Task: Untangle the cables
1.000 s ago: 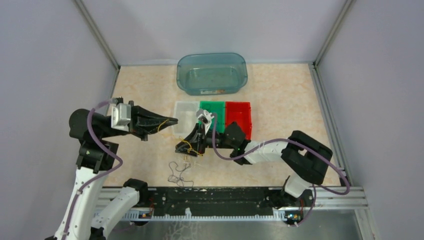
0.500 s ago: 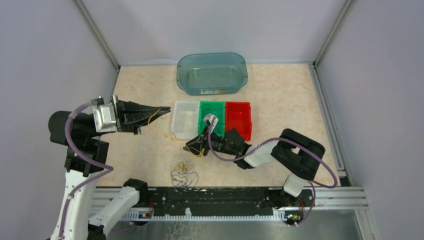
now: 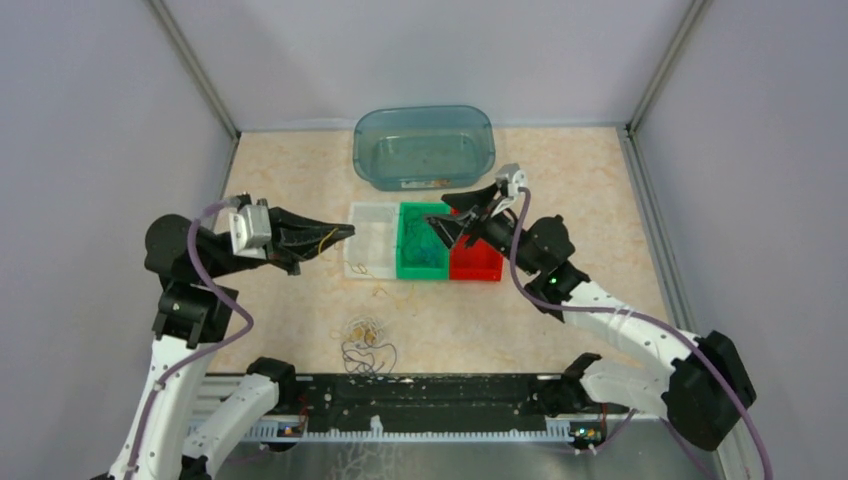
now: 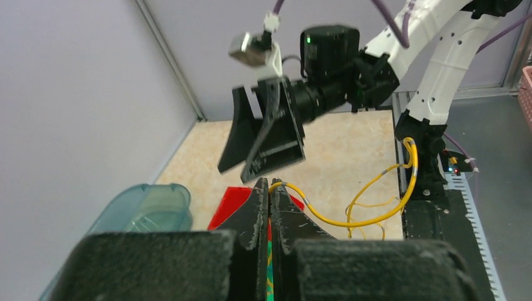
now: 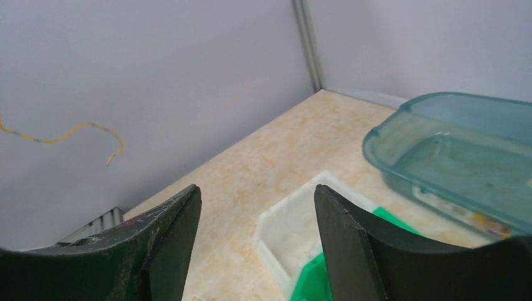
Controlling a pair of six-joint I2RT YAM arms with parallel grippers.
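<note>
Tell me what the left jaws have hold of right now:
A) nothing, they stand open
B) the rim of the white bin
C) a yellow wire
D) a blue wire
C: in the left wrist view the left jaws are pressed shut, and the yellow wire comes out from between their tips and loops away in the air.
</note>
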